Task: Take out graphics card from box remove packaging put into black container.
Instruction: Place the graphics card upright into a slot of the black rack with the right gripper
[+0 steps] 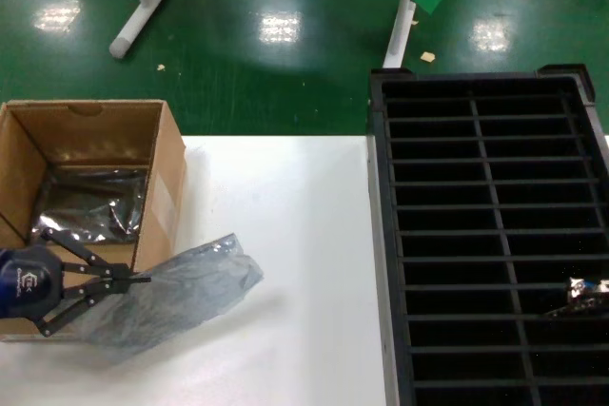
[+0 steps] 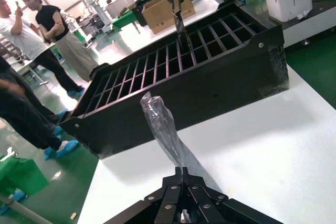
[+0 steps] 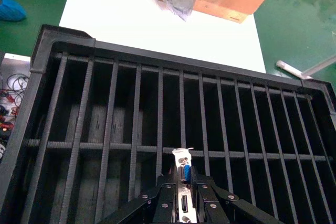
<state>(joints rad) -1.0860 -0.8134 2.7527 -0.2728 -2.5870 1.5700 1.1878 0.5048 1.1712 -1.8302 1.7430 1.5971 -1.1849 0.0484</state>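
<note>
On the white table [image 1: 304, 235] we see the box [image 1: 86, 168], another bag inside. Beside it, left gripper [image 1: 143, 280] pinches the packaging [image 1: 181, 287]. Right of the box, right gripper [image 3: 183, 182] clamps the graphics card [image 3: 184, 171] in the black container [image 1: 495, 235].

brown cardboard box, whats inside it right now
More crinkly silvery plastic bags lie at the bottom of the open brown cardboard box. Whether cards are inside them cannot be seen, and the near corner is hidden behind the left hand.

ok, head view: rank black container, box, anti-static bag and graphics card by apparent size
1. black container, though cut off by the frame
2. box, partly cropped
3. anti-static bag, held by the left tool
4. graphics card, only a sliver showing in a slot
</note>
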